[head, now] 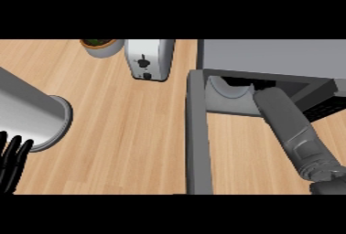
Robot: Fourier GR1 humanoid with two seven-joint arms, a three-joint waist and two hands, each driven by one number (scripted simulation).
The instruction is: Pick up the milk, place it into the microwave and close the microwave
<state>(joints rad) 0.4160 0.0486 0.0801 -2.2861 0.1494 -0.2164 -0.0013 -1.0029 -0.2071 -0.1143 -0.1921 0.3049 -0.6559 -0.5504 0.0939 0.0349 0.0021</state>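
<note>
The right arm (pixel 294 132) reaches into the open microwave (pixel 270 57) (right hand and milk hidden, presumably inside, fingers untellable), the left hand (pixel 13 157) rests straight-fingered, and a hasty withdrawal could topple the milk.

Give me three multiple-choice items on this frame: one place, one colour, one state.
1. Where does the toaster stand?
A) left of the microwave
B) inside the microwave
C) at the view's lower right

2. What colour is the counter?
A) black
B) white
C) light wood

3. How is the microwave's door?
A) shut
B) swung open
C) missing

Answers:
1 A, it stands at the back, left of the microwave.
2 C, pale wood grain shows throughout.
3 B, the door juts toward the robot, leaving the cavity exposed.
</note>
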